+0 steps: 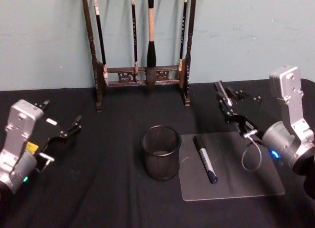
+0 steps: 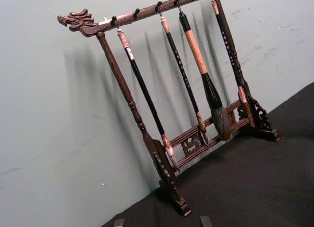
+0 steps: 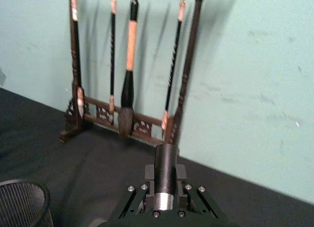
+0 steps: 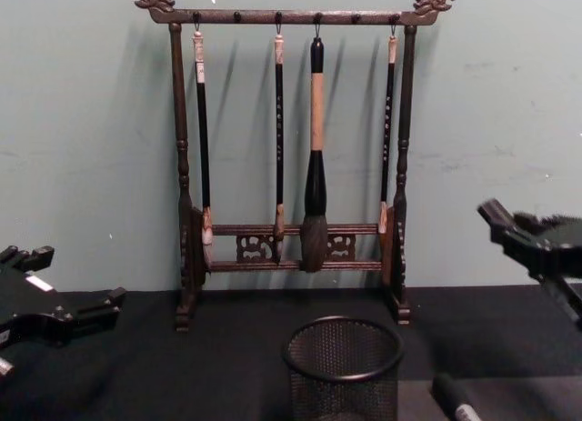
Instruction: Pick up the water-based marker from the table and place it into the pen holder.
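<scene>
While the left end effector hangs with fingers spread and the right one holds the water-based marker, left end effector [image 1: 63, 113] and right end effector [image 1: 237, 91] at opposite sides of the black-draped worktop [image 1: 98, 198], the pen holder [image 1: 161, 152], a black wire-mesh cylinder with a solid rim, stands empty. Another marker [image 1: 205, 158] lies flat on a translucent rectangular mat [image 1: 236, 186] just beside it.

Pale teal wall [image 1: 246, 31], faintly scuffed, behind black-clothed table [image 1: 98, 198]
</scene>
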